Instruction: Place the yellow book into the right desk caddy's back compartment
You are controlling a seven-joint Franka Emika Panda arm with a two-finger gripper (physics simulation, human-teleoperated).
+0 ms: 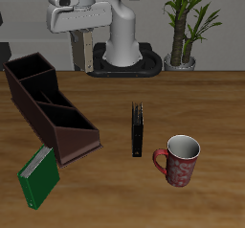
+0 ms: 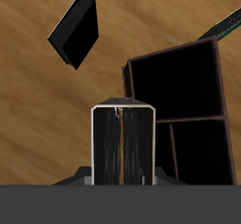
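My gripper (image 1: 84, 35) hangs high over the back of the table, behind the right desk caddy (image 1: 48, 102), and is shut on the yellow book (image 1: 84, 56). The book hangs upright below the fingers, well above the table. In the wrist view the book (image 2: 122, 143) shows edge-on, grey with a tan streak, held in my gripper (image 2: 122, 167). The dark brown-maroon caddy (image 2: 179, 105) lies beside it and below. Its squarish, tall-walled back compartment (image 2: 174, 82) is open and dark inside, with smaller sections next to it.
A black book (image 1: 139, 129) stands upright mid-table and also shows in the wrist view (image 2: 73, 32). A red mug (image 1: 179, 160) stands near the front edge. A green book (image 1: 38, 177) lies at the caddy's front end. A potted plant (image 1: 187, 21) stands at the back.
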